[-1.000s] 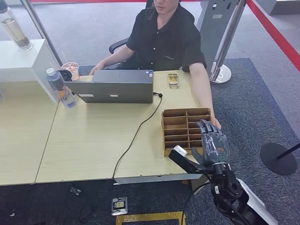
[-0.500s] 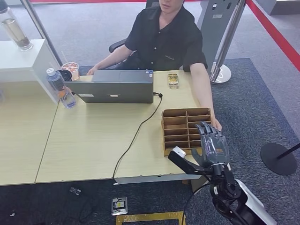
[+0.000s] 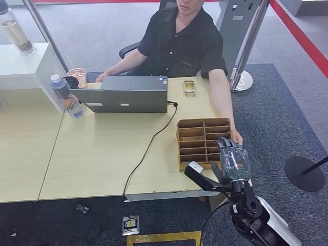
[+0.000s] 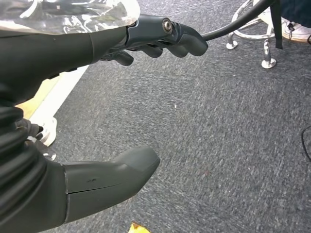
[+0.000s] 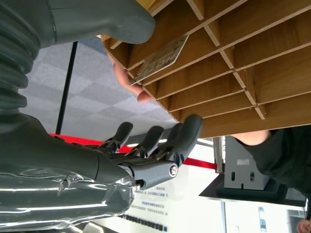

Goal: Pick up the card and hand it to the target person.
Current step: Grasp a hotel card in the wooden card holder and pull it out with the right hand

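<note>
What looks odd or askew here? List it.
Little stands out. The card sits tilted in a slot of the wooden organizer, one corner poking past the edge. The laptop's cable trails over the desk's front edge. Nothing is spilled or damaged.

Your head view is evenly and brightly lit from above, with soft, faint shadows under the laptop and organizer, and straight lines such as the pole at far left bow slightly toward the edges. You get glare on the clear wrap over the right hand and the left hand, and the background beyond the right hand is blown out white. Close up, your left hand's thumb looks soft while the carpet stays sharp.
</note>
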Tool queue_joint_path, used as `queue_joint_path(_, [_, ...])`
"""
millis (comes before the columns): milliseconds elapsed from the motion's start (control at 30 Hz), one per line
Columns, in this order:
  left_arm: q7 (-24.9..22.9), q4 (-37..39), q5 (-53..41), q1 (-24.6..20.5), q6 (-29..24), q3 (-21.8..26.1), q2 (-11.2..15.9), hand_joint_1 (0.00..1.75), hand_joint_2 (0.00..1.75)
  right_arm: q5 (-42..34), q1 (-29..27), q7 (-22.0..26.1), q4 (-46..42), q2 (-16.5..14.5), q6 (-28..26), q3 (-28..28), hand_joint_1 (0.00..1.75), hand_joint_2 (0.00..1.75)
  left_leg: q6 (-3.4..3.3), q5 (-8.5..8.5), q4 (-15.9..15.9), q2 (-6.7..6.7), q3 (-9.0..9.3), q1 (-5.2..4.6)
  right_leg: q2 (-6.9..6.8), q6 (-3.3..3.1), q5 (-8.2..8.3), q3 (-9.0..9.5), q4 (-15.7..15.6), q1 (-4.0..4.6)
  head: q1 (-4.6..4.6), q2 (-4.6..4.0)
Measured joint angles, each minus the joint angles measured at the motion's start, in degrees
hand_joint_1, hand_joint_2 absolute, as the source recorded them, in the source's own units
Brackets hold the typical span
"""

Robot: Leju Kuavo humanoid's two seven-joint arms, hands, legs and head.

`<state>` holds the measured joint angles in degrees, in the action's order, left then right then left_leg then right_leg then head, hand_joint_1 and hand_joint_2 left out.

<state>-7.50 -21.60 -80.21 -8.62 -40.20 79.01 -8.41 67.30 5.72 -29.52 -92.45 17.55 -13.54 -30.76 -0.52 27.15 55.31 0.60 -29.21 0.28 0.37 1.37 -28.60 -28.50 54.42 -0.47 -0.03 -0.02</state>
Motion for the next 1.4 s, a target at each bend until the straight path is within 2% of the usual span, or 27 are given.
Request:
queue_joint_path(133, [-0.39, -0.02, 0.01, -0.01, 0.00, -0.02, 0.23, 0.00, 1.75, 1.00, 0.52, -0.26, 1.33, -0.33, -0.34, -0.01, 0.65, 1.75, 0.00, 0.00, 0.00, 0.00, 0.00, 0.00, 0.00, 0.00, 0.00, 0.00, 0.00, 0.00, 0.00, 0.00])
queue_joint_path(333, [-0.40, -0.04, 0.03, -0.01, 0.00, -0.05, 0.70, 0.00, 1.75, 1.63, 1.55, -0.74, 3.76, -0.75, -1.34, 0.04, 0.48, 1.75, 0.00, 0.00, 0.00, 0.00, 0.00, 0.00, 0.00, 0.00, 0.00, 0.00, 0.00, 0.00, -0.02, 0.00])
queue_joint_path(533, [-0.07, -0.06, 0.17, -0.01, 0.00, -0.09, 1.02, 0.00, 1.75, 1.64, 1.87, -0.92, 5.74, -0.89, -2.03, 0.21, 0.61, 1.75, 0.00, 0.00, 0.00, 0.00, 0.00, 0.00, 0.00, 0.00, 0.00, 0.00, 0.00, 0.00, 0.01, 0.00])
queue_joint_path(633, [0.08, -0.06, 0.23, -0.01, 0.00, -0.10, 1.06, 0.00, 1.75, 1.69, 1.89, -0.90, 6.61, -0.92, -2.07, 0.37, 0.61, 1.75, 0.00, 0.00, 0.00, 0.00, 0.00, 0.00, 0.00, 0.00, 0.00, 0.00, 0.00, 0.00, 0.01, 0.00])
queue_joint_path(767, [0.51, -0.06, 0.22, 0.00, 0.00, -0.27, 1.07, 0.00, 1.75, 2.03, 1.90, -1.00, 7.82, -1.03, -2.02, 0.52, 1.65, 1.75, 0.00, 0.00, 0.00, 0.00, 0.01, 0.00, 0.00, 0.00, 0.00, 0.00, 0.00, 0.00, -0.01, 0.00])
queue_joint_path(800, [0.66, -0.06, 0.22, 0.00, 0.00, -0.35, 1.07, 0.00, 1.75, 2.26, 1.90, -1.12, 8.09, -1.07, -1.98, 0.55, 1.71, 1.75, 0.00, 0.00, 0.00, 0.00, 0.01, 0.00, 0.00, 0.00, 0.00, 0.00, 0.00, 0.00, -0.01, 0.00])
queue_joint_path(833, [0.79, -0.06, 0.21, 0.00, 0.00, -0.43, 1.07, 0.00, 1.75, 2.52, 1.89, -1.30, 8.32, -1.10, -1.95, 0.56, 1.75, 1.75, 0.00, 0.00, 0.00, 0.00, 0.01, 0.00, 0.00, 0.00, 0.00, 0.00, 0.00, 0.00, -0.01, 0.00])
queue_joint_path(1400, [0.89, -0.06, 0.46, 0.05, 0.00, -1.52, 1.03, 0.00, 1.75, 6.01, 2.11, -3.20, 9.83, -1.32, -1.44, 1.10, 1.75, 1.75, 0.00, 0.00, 0.00, 0.00, 0.02, 0.00, 0.01, 0.00, 0.00, 0.00, 0.00, 0.00, 0.00, 0.00])
